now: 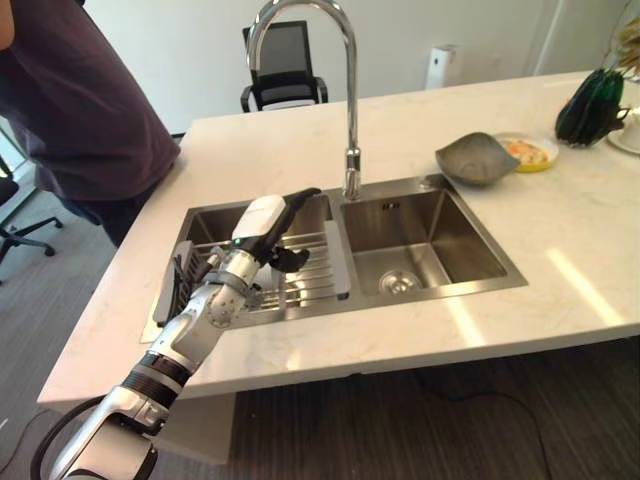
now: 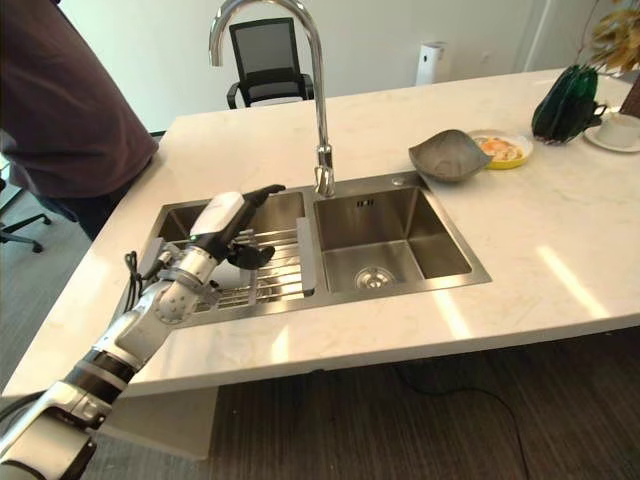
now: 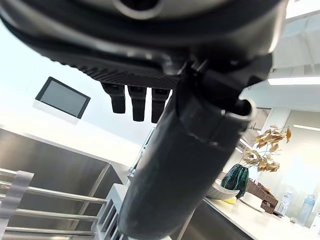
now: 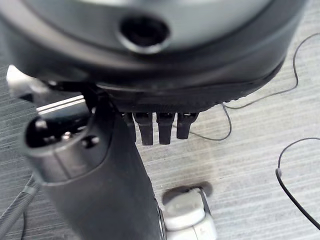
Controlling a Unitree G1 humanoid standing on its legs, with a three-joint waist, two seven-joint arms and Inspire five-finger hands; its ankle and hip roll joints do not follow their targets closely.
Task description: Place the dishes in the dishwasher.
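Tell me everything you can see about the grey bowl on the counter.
The grey, irregular, wavy-rimmed bowl looks like matte stone or ceramic. It sits upright on the white marble-look countertop, just past the right basin's far corner. It overlaps the small yellow plate of food beside it; whether they touch is unclear. Its contents can't be seen.

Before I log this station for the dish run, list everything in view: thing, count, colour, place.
Sink: one, steel, two basins, set in the white counter.
Faucet: one, chrome, behind the basin divider.
Wire rack: one, steel, over the left basin.
Bowl: one, grey, counter right of the faucet.
Plate: one, yellow, behind the bowl.
Vase: one, dark green, far right.
Office chair: one, black, beyond the counter.
Person: one, dark top, far left.
Left hand: dark, open, above the rack.
Right hand: dark, open, over the floor.
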